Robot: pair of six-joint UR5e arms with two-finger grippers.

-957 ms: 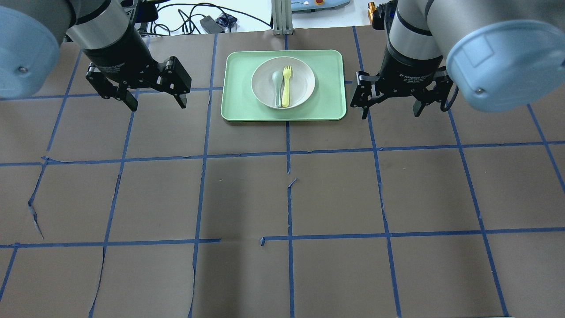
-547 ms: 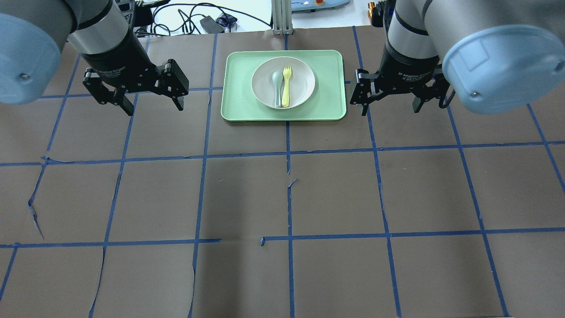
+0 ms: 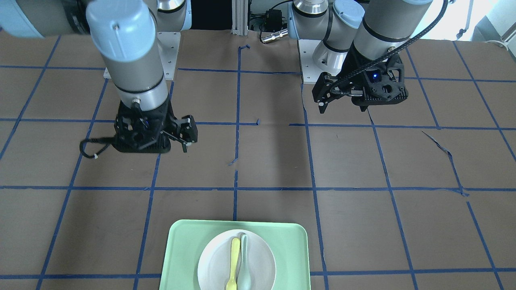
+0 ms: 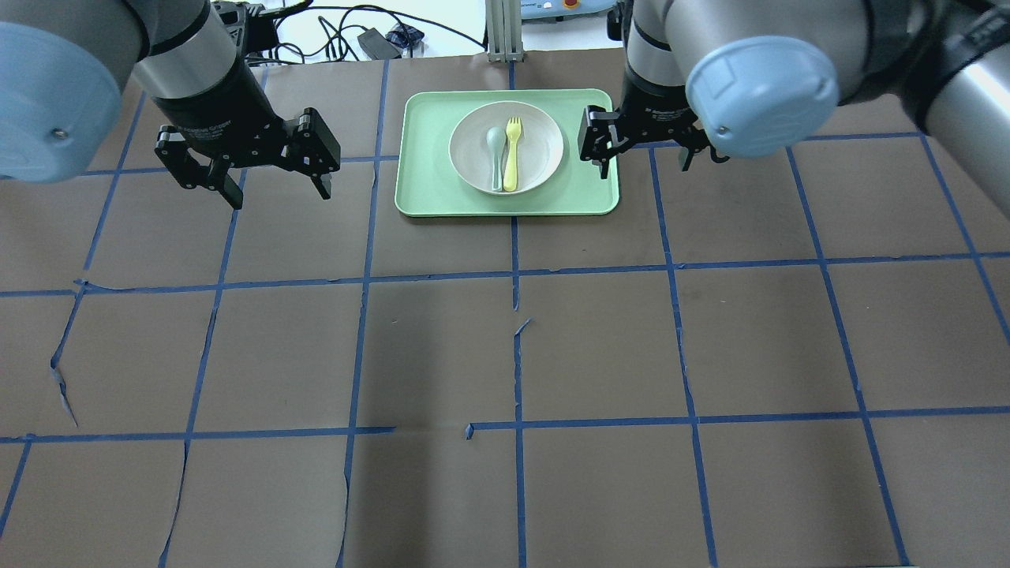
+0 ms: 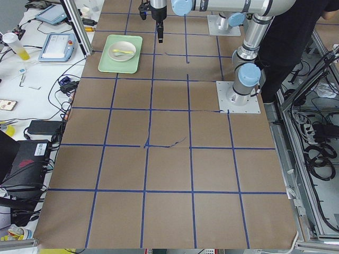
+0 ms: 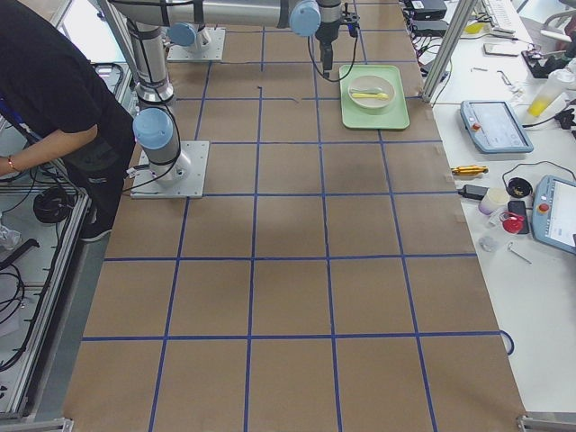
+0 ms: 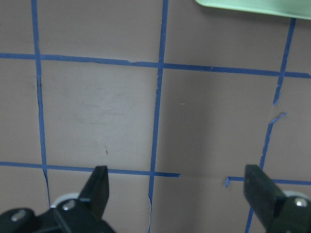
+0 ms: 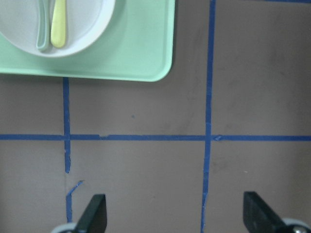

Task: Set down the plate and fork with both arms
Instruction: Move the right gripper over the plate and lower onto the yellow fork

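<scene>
Right arm [image 4: 757, 87], jaws open, has shifted over to the tray [image 4: 426, 185].

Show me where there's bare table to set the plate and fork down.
The taped squares of the table between the tray and the robot's base are all bare. Crowded: the tray holds the plate with fork and spoon side by side; the right gripper hangs at its right edge, the left gripper off its left.

White lettering [image 4: 207, 126] on body of left hand [image 4: 280, 193]: too blurred to read. Same on right hand [image 4: 641, 158]. Nothing else legible in any view.
</scene>
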